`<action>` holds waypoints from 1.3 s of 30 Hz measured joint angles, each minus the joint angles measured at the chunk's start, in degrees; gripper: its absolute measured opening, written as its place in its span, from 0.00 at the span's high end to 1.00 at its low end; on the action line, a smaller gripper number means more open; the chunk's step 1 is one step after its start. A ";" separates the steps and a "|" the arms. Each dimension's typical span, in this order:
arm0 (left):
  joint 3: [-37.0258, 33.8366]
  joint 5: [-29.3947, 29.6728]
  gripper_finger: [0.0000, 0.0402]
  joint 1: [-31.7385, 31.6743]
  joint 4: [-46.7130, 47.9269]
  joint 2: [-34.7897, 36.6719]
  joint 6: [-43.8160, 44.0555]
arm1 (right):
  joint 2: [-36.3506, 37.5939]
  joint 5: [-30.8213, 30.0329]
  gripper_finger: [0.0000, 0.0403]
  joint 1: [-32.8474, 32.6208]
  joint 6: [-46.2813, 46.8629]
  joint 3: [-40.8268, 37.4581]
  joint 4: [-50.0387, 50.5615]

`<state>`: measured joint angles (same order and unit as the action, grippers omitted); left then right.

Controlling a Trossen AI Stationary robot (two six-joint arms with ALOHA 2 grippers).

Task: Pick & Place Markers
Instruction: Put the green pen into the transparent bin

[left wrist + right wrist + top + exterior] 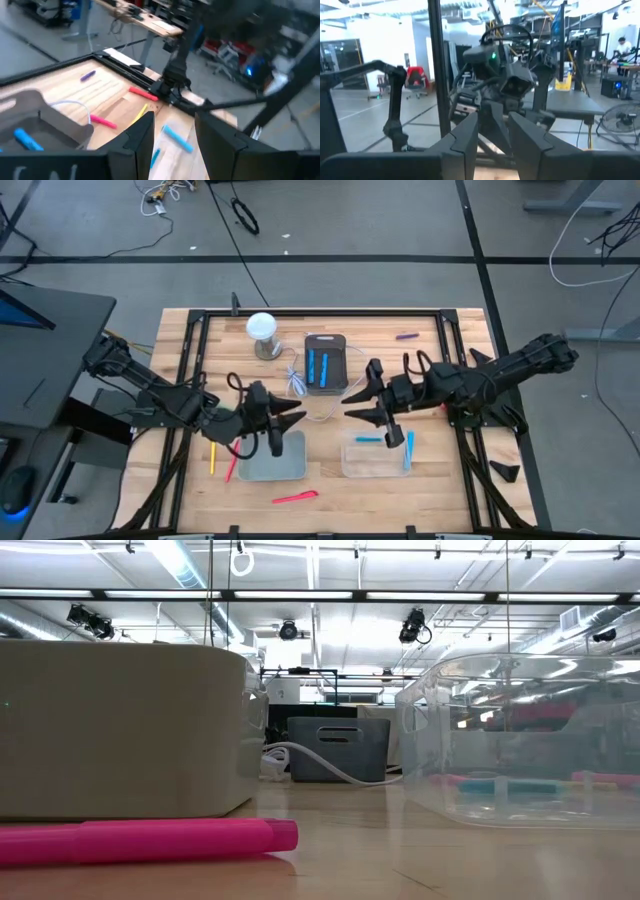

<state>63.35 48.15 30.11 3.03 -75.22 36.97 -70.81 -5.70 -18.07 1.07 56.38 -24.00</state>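
Markers unlabelled: pink marker (294, 498) lying crosswise near table's front edge; left gripper (298, 417) and right gripper (352, 404) parted, empty.

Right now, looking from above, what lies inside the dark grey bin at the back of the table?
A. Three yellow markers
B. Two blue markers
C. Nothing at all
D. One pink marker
B: the high view shows two blue markers lying side by side inside the dark grey bin, with no marker of another colour in it.
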 joint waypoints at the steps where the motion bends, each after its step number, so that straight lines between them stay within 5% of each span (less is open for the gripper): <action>1: 0.00 0.70 0.63 0.00 0.02 0.00 2.58 | 0.00 0.00 0.72 0.09 -0.04 0.00 -0.22; 13: 0.00 1.59 0.63 -0.04 -0.01 0.00 37.13 | 0.00 0.11 0.72 1.67 0.11 0.00 -0.25; 17: 0.00 0.52 0.63 -0.19 -0.04 0.00 41.32 | 0.00 0.13 0.72 1.67 -0.06 0.00 -0.42; 24: 0.00 -5.05 0.63 -0.49 0.03 0.00 35.30 | 0.00 0.13 0.72 1.65 -0.08 0.00 -0.41; 30: 0.14 -16.67 0.63 -4.12 5.28 4.63 13.04 | -0.02 0.22 0.72 1.65 3.44 0.00 -0.71; 39: 0.04 -33.18 0.66 -12.38 30.81 17.16 -1.53 | -0.02 0.15 0.72 1.61 2.84 0.00 -3.45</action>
<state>63.40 14.97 17.73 33.84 -58.06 35.45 -70.83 -5.54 -16.47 3.92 56.38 -27.44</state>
